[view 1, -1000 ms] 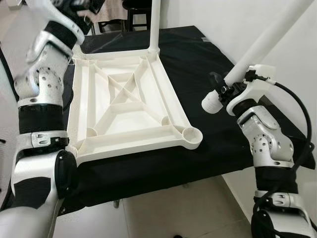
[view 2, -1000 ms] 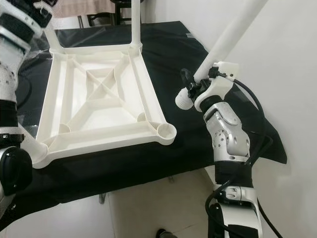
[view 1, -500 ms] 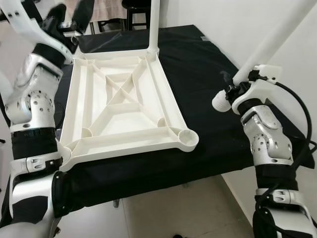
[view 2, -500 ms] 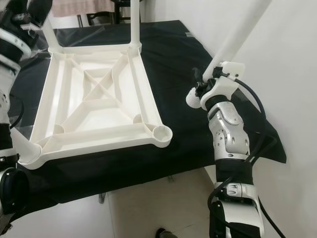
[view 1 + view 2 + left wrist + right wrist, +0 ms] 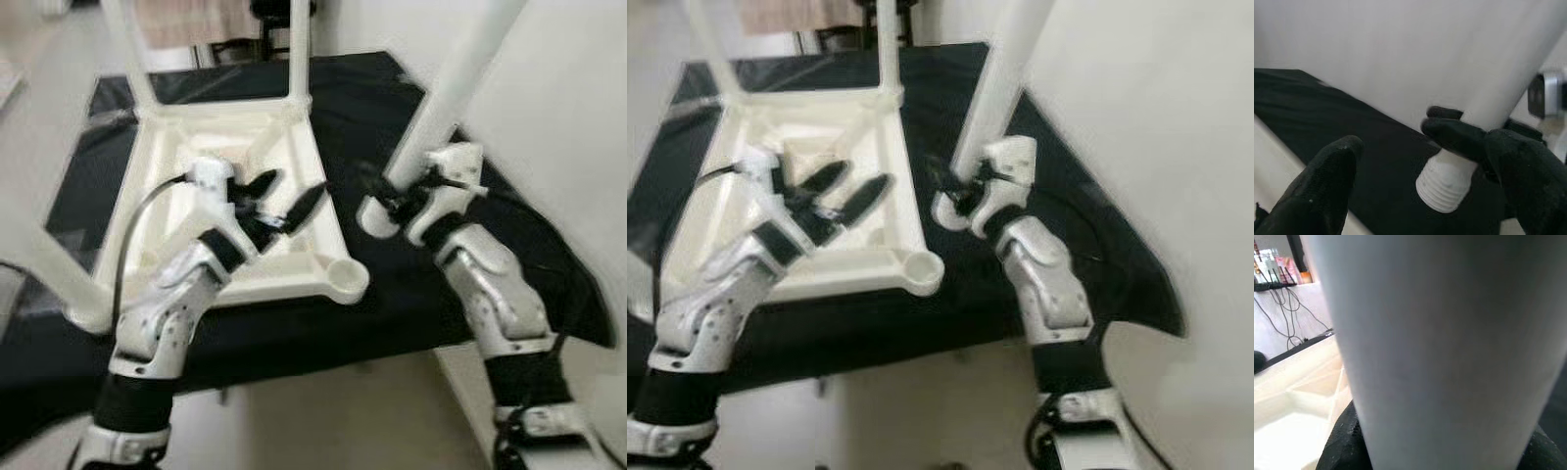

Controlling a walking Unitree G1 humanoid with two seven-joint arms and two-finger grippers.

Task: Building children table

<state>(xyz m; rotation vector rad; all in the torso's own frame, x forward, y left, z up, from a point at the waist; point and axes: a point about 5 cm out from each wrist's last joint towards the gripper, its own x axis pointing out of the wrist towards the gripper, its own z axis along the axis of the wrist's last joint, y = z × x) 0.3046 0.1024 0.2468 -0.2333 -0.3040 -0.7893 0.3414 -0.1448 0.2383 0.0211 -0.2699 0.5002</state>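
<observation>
My left claw (image 5: 285, 201) hangs released over the upturned white table frame (image 5: 294, 147), fingers spread, seemingly ready to steady things. My right claw (image 5: 392, 201) grips the loose table leg (image 5: 456, 73) near its threaded end (image 5: 1442, 183), tilted, so I can aim it at the empty near corner socket (image 5: 345, 277). Farther back, a fitted leg (image 5: 300, 49) stands upright on the frame, on the black tabletop (image 5: 382, 108).

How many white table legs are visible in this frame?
4. One leg stands screwed into the tabletop's far right corner, another leg at its far left corner, and the right gripper holds a third above the black cloth. A fourth stands at the near left corner.
</observation>
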